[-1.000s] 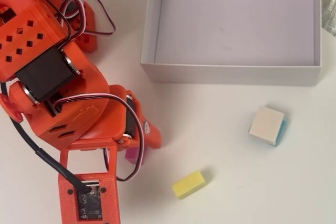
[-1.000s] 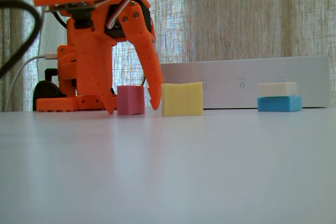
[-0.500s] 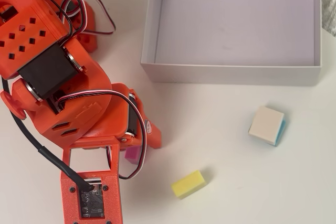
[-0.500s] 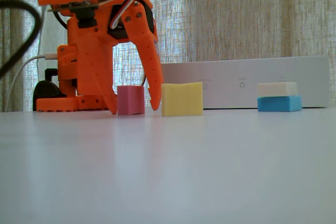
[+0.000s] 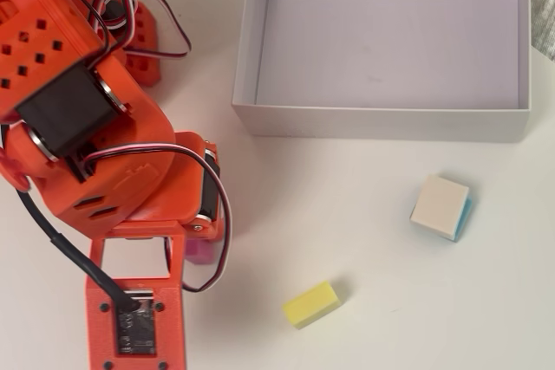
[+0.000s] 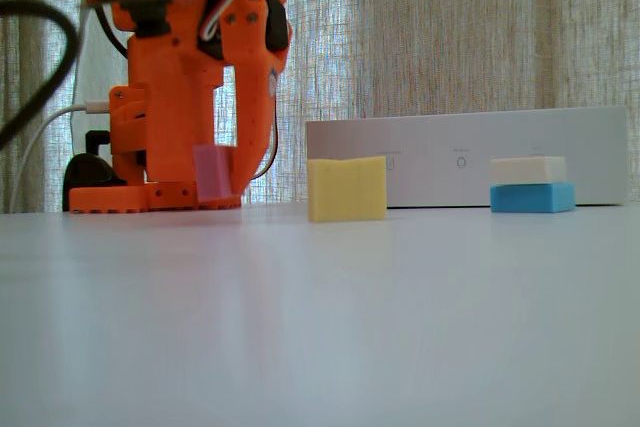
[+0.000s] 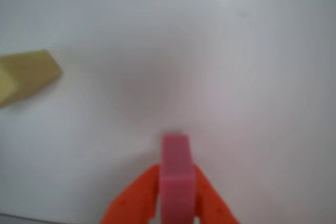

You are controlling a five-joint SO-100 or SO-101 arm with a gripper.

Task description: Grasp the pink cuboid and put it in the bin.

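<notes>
My orange gripper [image 6: 214,185] is shut on the pink cuboid [image 6: 212,173], which hangs a little above the table at the left of the fixed view. In the wrist view the pink cuboid [image 7: 177,174] stands edge-on between the two orange fingers [image 7: 137,195]. From overhead the arm covers most of it; only a sliver of the pink cuboid [image 5: 199,251] shows. The bin [image 5: 381,120], a white shallow box, lies at the upper right of the overhead view and has nothing inside. In the fixed view the bin [image 6: 470,162] stands behind the blocks, right of the gripper.
A yellow block [image 5: 310,303] lies right of the gripper, also seen as the yellow block [image 6: 347,188] and at the wrist view's left, yellow block [image 7: 26,76]. A cream-topped blue block [image 5: 440,207] sits in front of the bin. The arm's base [image 6: 150,192] stands at the left.
The fingers have closed on the pink cuboid, which has come off the table and shifted a little left, away from the yellow block.
</notes>
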